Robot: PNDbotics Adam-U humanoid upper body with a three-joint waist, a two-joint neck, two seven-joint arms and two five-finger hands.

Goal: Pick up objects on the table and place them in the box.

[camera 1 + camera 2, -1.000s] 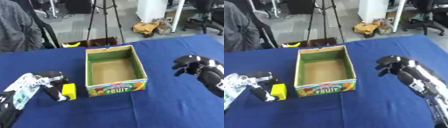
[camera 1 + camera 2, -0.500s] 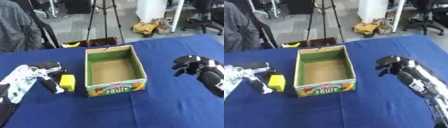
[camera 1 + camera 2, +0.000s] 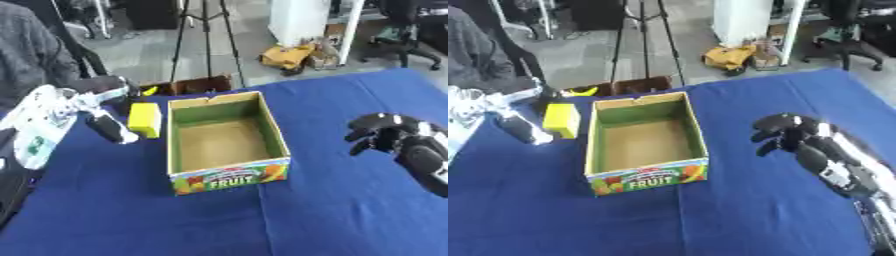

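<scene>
Left robot hand point(image 3: 98, 107) held the yellow block point(image 3: 144, 120), pinched between thumb and fingers, lifted off the blue desk point(image 3: 332, 200). Block sat just outside the left wall of the box point(image 3: 226, 142), near its far-left corner, clearly above the rim. The block was nearly a cube, held roughly level.

Key relation: the box opening lay directly to the right of the held block, toward the robot's midline. Only the left wall stood between block and the bare cardboard floor. Judgement: a short sideways carry over the rim, then release, would finish this item. Risk: the block's lower edge clipping the wall if lowered too soon.

Right robot hand point(image 3: 791, 135) hovered over the desk right of the box, well apart from it, fingers curled, holding nothing. Left robot hand was clearly nearer.

No other loose objects seen on the desk.
</scene>
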